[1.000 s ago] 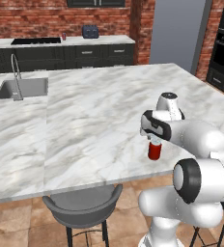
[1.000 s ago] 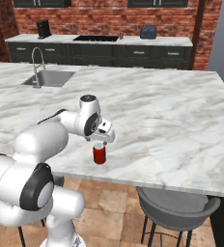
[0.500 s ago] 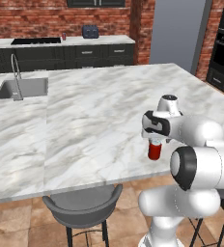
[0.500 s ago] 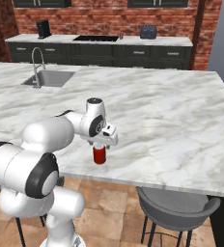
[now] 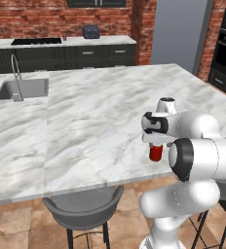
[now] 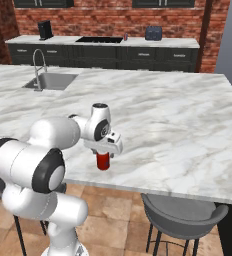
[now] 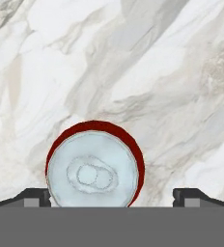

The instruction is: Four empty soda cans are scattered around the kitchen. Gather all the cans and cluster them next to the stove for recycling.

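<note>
A red soda can [image 5: 156, 152] [image 6: 103, 161] stands upright on the white marble island, close to its front edge. My gripper [image 5: 156, 141] [image 6: 106, 150] hangs straight over it, pointing down, and is open. In the hand view the can's silver top [image 7: 90, 174] lies between the two fingertips [image 7: 33, 196], nearer the left one, and the gripper [image 7: 112, 198] touches nothing. A second small can [image 5: 64, 36] [image 6: 125, 36] stands on the back counter beside the black stove [image 5: 36, 41] [image 6: 100, 39].
A sink [image 5: 22, 89] [image 6: 50, 80] with a tap is set in the island's left part. A dark toaster [image 5: 90, 32] [image 6: 153, 33] and a coffee machine [image 6: 45, 30] stand on the back counter. Grey stools [image 5: 83, 209] [image 6: 180, 212] sit under the island's front edge.
The hand has sunk a little toward the red can and the elbow has swung upward. The can has stayed in place and the jaws have stayed wide.
</note>
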